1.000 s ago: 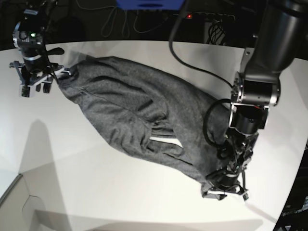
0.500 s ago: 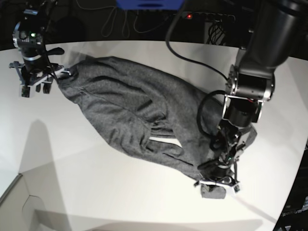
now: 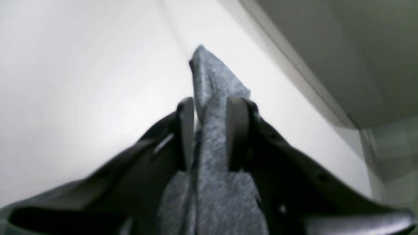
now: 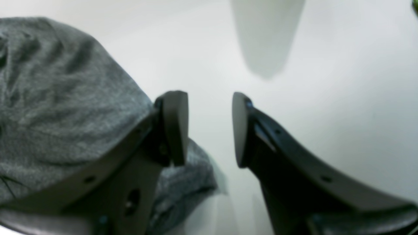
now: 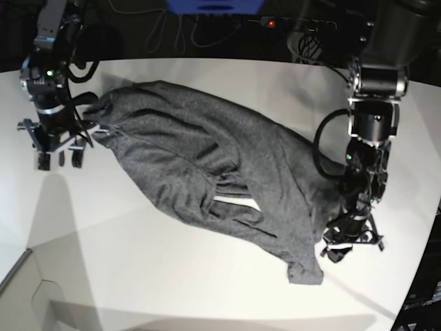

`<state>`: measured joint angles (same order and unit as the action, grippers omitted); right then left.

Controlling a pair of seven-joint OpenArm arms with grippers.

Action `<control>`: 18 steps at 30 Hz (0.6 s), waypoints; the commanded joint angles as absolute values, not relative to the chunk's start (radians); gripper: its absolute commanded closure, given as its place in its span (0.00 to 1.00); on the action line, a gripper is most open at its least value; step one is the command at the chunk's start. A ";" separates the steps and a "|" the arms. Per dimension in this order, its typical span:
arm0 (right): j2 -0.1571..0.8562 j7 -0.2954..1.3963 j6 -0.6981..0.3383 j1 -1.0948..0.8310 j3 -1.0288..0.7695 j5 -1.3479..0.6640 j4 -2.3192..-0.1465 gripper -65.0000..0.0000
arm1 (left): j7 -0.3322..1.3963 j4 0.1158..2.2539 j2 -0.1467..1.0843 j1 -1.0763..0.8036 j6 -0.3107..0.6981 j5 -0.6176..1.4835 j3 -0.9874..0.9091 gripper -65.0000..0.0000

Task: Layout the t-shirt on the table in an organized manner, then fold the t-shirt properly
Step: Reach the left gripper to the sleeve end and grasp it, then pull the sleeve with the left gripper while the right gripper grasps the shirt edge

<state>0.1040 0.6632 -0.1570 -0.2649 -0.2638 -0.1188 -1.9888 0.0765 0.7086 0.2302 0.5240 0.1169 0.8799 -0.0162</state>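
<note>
A: How does the t-shirt (image 5: 207, 172) look?

B: Dark heathered grey, plain, no print. It lies rumpled on the white table (image 5: 172, 289), stretched in a long diagonal from the far corner on the base view's left down to the near side on its right. Folds and creases run along its length, and a thin pale strip shows in a fold near its middle. The near end narrows to a small flap lying flat on the tabletop.

A: And the left gripper (image 5: 351, 243)?

B: It sits low at the shirt's near end, on the base view's right. In the left wrist view a ridge of grey cloth (image 3: 212, 130) runs up between the two fingers (image 3: 186, 130) and pokes out beyond their tips. The jaws stand only slightly apart, with the fabric below showing through most of the gap. Neither finger touches the cloth; beside one there is a thin sliver of space. It is neither pinching nor straddling the cloth.

A: The right gripper (image 5: 58, 155)?

B: It is on the base view's left, at the shirt's far end. In its wrist view the fingers (image 4: 176, 127) are spread, with bare white table between them. The cloth (image 4: 58, 98) lies bunched to one side, beside and under one finger, not between them. It holds nothing.
</note>
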 commanded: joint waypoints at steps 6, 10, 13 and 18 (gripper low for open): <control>0.093 0.638 -0.151 -0.246 -0.111 -0.130 -2.009 0.79 | 0.170 0.995 0.262 0.352 0.137 0.886 -0.076 0.74; 0.036 0.639 -0.151 -0.251 -0.070 -0.128 -1.979 0.95 | 0.186 1.066 0.294 0.229 0.137 0.878 -0.150 0.74; 0.027 0.639 -0.151 -0.251 -0.027 -0.128 -1.913 0.99 | 0.185 1.064 0.311 0.180 0.137 0.878 -0.196 0.74; 0.036 0.628 -0.151 -0.245 0.036 -0.128 -1.753 1.00 | 0.188 1.052 0.311 0.159 0.139 0.877 -0.240 0.74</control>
<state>0.0341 0.6464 -0.1577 -0.2523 0.0368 -0.1307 -1.7351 0.2054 1.0378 0.2989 0.1322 0.1246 0.8726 -0.2348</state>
